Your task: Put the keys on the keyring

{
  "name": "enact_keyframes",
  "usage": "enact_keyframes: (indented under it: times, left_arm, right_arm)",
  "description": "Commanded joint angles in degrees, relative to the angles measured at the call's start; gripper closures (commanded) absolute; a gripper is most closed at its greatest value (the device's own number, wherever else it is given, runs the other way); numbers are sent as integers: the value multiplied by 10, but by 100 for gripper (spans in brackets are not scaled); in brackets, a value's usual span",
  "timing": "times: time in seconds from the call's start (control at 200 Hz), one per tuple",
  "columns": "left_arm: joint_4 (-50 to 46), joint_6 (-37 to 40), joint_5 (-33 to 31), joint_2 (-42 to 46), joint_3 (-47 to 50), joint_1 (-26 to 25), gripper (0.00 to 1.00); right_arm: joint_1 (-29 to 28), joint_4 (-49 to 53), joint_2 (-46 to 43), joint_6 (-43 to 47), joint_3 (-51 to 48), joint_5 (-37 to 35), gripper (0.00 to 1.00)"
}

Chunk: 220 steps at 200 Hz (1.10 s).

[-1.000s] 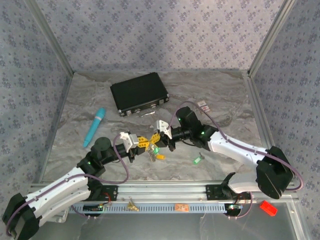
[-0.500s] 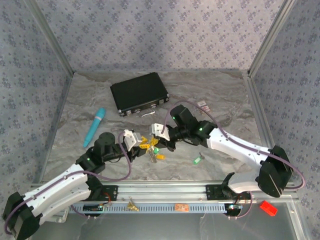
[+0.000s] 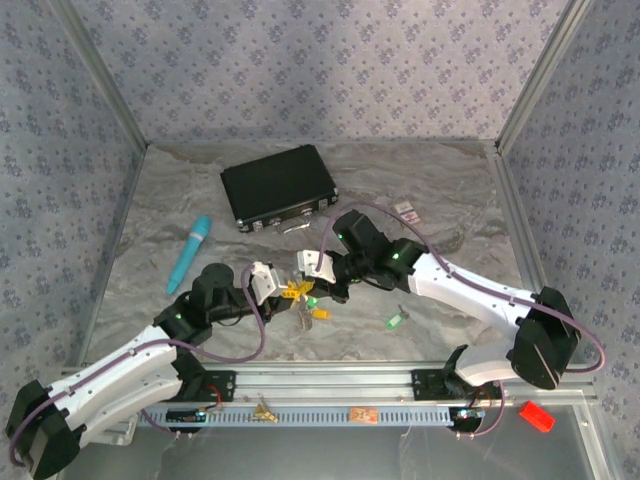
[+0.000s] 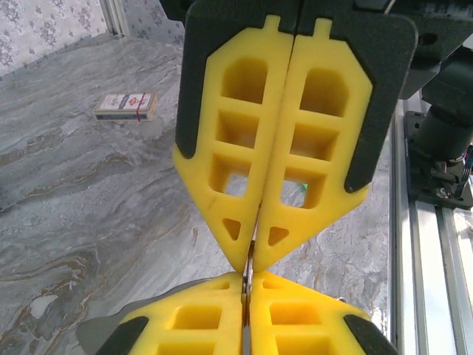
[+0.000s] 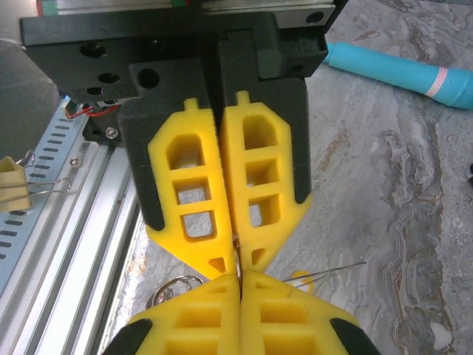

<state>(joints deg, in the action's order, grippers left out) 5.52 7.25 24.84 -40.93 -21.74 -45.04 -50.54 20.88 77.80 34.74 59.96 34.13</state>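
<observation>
Two grippers: left gripper (image 3: 288,291) and right gripper (image 3: 312,284) are set tip to tip at mid-table.
Jaws: both pairs are closed, each pinched on the keyring (image 4: 249,275).
Keyring axis: the pinched strand is stretched straight from one pair of tips to the other.
Bunch: the keys (image 3: 312,309) are hung just beneath the tips, pointed toward the near rail.
Stray: one green key (image 3: 396,320) is laid apart to the right, slanted.

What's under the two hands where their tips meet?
A cluster of keys with green and yellow heads shows just below the left hand and right hand. Whatever their shut tips pinch is mostly covered.
</observation>
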Motion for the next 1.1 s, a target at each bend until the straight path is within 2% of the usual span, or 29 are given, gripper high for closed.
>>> enact_keyframes:
  times: [0.0, 0.025, 0.05, 0.19, 0.32, 0.44, 0.565, 0.635, 0.815, 1.094]
  left_arm:
    - [13, 31, 9, 9, -21, -3, 100]
    - [13, 34, 7, 10, -21, -5, 100]
    - [11, 39, 4, 12, -21, -4, 100]
    - [-12, 62, -10, 14, -31, -7, 100]
    - [-20, 71, -14, 12, -38, -8, 100]
    - [-23, 71, -18, 11, -40, -9, 100]
    - [-32, 71, -26, 11, -46, -10, 100]
    - [-40, 73, -30, 10, -50, -10, 100]
    - [-60, 84, -40, 1, -62, -10, 100]
    - [-58, 85, -37, -23, -71, -10, 100]
  right_arm:
    - [3, 0, -11, -18, 7, 8, 85]
    - [8, -5, -19, -26, 1, 5, 75]
    - [13, -12, -28, -36, -5, 2, 72]
    - [62, -60, -103, -123, -67, -35, 65]
    - [92, -58, -166, -235, -117, -119, 62]
    - [92, 18, -186, -362, -121, -226, 61]
    - [102, 148, -167, -555, -101, -356, 61]
    - [121, 216, -143, -623, -98, -356, 60]
    - [162, 312, -67, -697, -111, -342, 61]
    - [192, 295, -6, -732, -136, -340, 60]
